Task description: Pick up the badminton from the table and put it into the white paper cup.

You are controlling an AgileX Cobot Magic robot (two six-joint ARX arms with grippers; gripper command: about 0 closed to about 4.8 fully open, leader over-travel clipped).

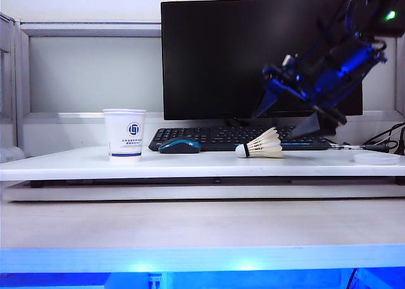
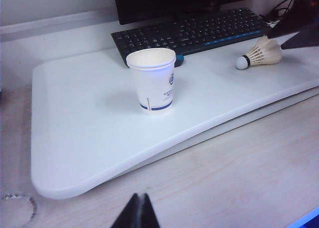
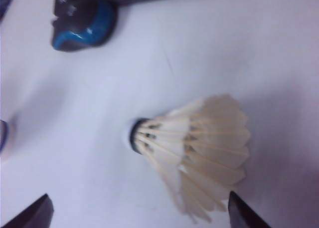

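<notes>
While blue text on the white paper cup [image 1: 124, 133] stays unreadable, the right gripper [image 1: 292, 119] hangs spread wide above the badminton [image 1: 262, 145], at the cup's three o'clock; the left gripper [image 2: 136, 214] sits closed.

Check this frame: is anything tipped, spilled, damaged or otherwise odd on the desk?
Nothing stands out. The white paper cup stands upright on the table; the badminton lies on its side, feathers intact. The right end effector hovers open above it. The left end effector is shut, away from both.
</notes>
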